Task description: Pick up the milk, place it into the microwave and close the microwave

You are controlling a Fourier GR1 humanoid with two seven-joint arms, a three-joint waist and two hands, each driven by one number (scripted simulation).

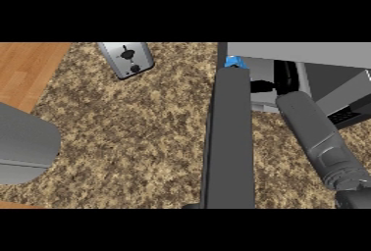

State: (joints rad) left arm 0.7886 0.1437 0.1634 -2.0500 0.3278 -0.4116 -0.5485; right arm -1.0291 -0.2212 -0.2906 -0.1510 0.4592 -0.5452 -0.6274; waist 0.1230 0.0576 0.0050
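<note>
Surface (130, 127): speckled brown stone, filling most of the head view; a strip of wood floor (25, 68) at ten o'clock.

Microwave (304, 54): grey body at one o'clock, cavity open. Its dark door (230, 137) stands swung out, seen edge-on as a long slab running from twelve o'clock down to six o'clock through the view's centre.

Milk (233, 62): only a small blue part shows, at the top end of the door, at the cavity's left edge; whether it rests inside cannot be told.

Right robot hand (264, 87): black, reaching into the cavity from the grey forearm (319, 142) at three to four o'clock; mostly hidden behind the door, so its finger state cannot be told.

Toaster (127, 59): silver, at eleven o'clock, tilted, well apart from the microwave.

Grey rounded object (25, 147): at nine o'clock, cut by the edge.
</note>
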